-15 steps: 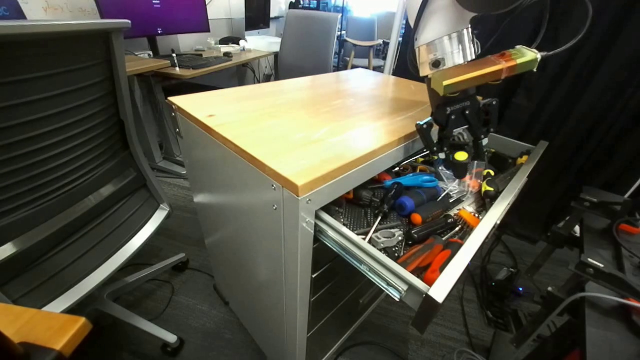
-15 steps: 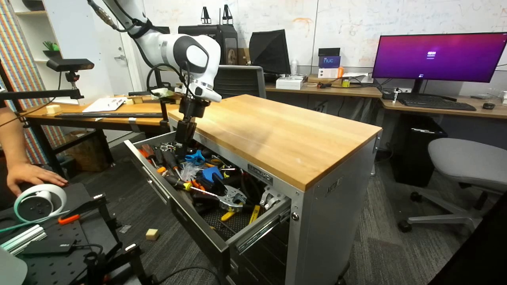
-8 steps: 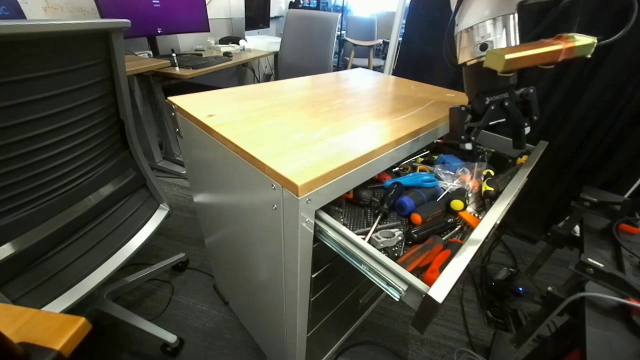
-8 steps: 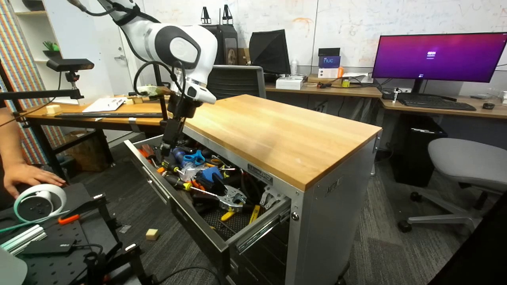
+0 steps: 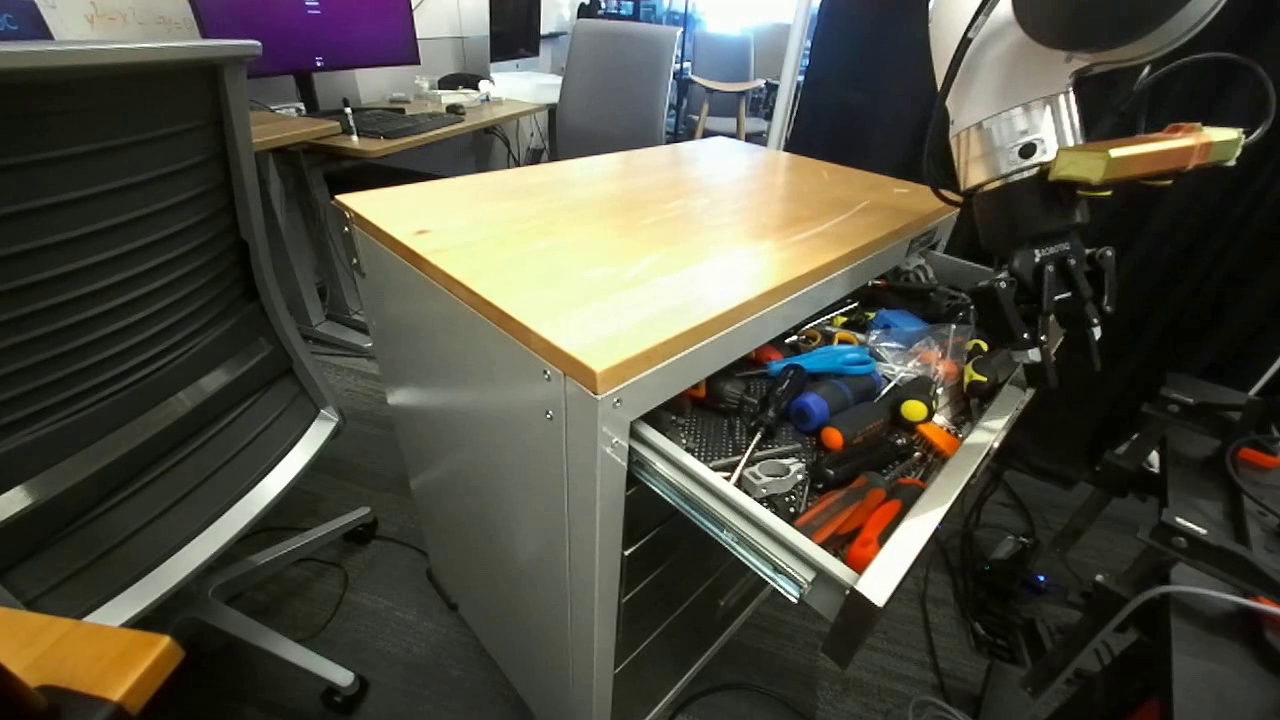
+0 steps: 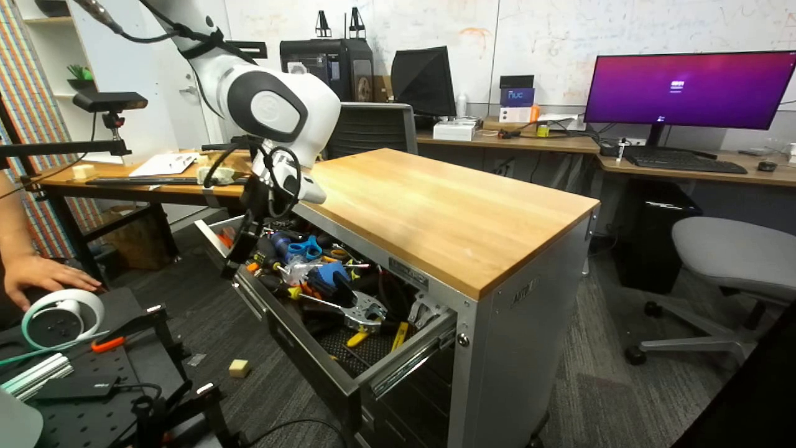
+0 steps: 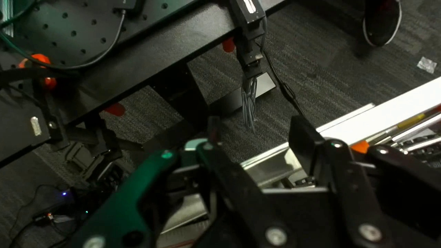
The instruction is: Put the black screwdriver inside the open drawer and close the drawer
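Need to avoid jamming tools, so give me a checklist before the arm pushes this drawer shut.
1. Black screwdriver in the drawer: ok, lying among other tools.
2. Gripper empty: ok, jaws apart, no tool between them.
3. Drawer closed: not ok, pulled out in both exterior views.
4. Gripper against the drawer front: cannot tell; it overlaps the front edge in both exterior views, contact unclear.
5. Tools low enough to clear the cabinet frame: cannot tell.
6. Person's hand clear: ok, apart from the drawer.

Background light (image 5: 735, 14) blown out, wood top (image 5: 640, 225) glossy; in wrist view carpet (image 7: 330, 65) dim, drawer front (image 7: 396, 112) washed white
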Action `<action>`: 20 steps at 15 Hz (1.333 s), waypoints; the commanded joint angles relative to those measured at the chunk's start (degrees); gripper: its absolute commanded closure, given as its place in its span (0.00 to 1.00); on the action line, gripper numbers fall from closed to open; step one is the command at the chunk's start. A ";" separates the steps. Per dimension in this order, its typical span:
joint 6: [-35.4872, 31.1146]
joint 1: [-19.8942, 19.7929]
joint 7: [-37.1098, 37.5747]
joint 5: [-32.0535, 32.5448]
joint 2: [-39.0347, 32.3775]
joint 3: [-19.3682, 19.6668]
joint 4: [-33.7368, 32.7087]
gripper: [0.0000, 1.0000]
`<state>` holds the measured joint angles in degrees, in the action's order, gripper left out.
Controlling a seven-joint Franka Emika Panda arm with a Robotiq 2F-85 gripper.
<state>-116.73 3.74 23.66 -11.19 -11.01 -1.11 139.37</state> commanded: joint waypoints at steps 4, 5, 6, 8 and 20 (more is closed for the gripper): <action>-3.24 2.62 2.72 3.56 -7.18 -0.37 -5.04 0.98; -4.07 3.32 4.07 4.46 -7.43 -0.29 -5.45 1.00; -5.26 4.28 5.91 6.01 -7.61 -0.16 -6.06 1.00; -6.79 5.83 8.96 9.19 -7.98 -0.07 -7.46 1.00; -20.30 8.42 13.10 19.30 -12.37 0.04 -14.37 1.00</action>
<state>-131.71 11.15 36.11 7.83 -21.76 -1.53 126.42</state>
